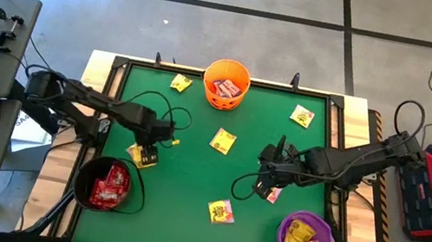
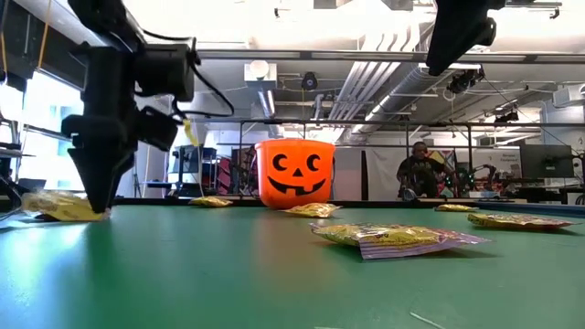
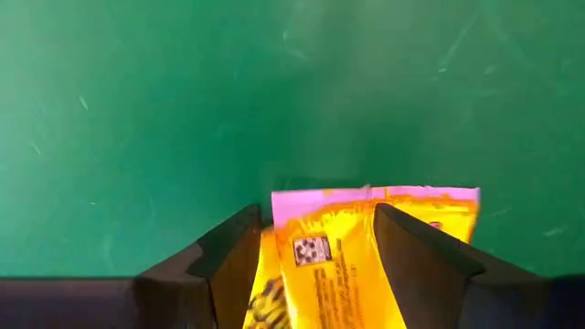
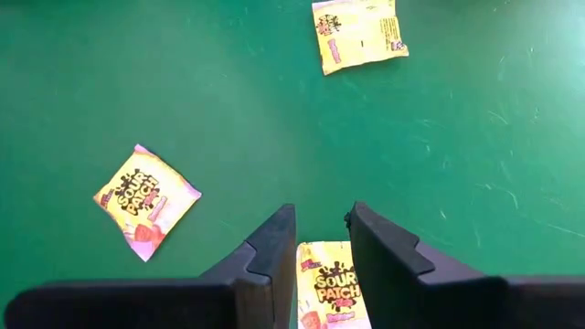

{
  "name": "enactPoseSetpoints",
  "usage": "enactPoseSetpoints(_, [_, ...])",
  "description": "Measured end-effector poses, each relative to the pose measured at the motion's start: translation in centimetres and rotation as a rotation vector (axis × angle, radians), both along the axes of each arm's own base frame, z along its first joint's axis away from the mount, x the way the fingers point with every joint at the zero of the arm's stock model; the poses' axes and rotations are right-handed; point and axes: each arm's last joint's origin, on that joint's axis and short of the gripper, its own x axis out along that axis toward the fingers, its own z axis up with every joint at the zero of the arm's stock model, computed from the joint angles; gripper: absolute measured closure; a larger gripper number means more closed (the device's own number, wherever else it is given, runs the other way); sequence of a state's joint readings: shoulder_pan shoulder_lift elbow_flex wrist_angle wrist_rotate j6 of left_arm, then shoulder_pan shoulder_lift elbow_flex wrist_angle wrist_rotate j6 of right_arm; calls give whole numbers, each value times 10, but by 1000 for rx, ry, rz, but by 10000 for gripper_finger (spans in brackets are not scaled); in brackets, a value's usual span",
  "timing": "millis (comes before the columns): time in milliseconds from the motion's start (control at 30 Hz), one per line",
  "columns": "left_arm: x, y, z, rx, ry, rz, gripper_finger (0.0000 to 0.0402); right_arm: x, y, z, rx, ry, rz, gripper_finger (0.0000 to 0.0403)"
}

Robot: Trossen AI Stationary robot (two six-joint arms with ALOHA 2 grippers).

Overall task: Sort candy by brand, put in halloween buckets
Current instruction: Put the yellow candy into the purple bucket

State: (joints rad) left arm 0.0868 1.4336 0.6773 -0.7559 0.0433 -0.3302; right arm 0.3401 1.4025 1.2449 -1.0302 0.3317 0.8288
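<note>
Straddling a yellow shiny candy packet that lies flat on the green felt table, the left gripper has its two dark fingers spread wide, one at each side, not clamped. Just beside it stands the round black plastic bucket holding red packets. The right gripper hangs over another yellow packet, fingers partly apart; it does not grip it. Near it sits the purple bucket with yellow candy. Farthest back, the orange pumpkin-face bucket stands at the table's far edge.
</note>
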Motion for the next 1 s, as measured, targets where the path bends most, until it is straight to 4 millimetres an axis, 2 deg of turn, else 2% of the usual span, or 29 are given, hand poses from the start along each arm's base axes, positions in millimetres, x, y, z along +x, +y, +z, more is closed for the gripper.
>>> enactPoseSetpoints(100, [1, 0, -4, -7, 24, 2, 201, 0, 0, 0, 0, 0, 0, 310])
enactPoseSetpoints(200, [2, 0, -5, -19, 31, 24, 226, 0, 0, 0, 0, 0, 0, 310])
enactPoseSetpoints(533, [11, -1, 9, -53, 21, -12, 392, 0, 0, 0, -14, 9, 19, 310])
enactPoseSetpoints(767, [32, 1, 33, -67, -87, -17, 400, -5, 0, 1, 23, 41, 42, 310])
enactPoseSetpoints(1000, [63, 3, 66, -78, -318, 41, 401, -7, 6, 9, 135, -59, -65, 310])
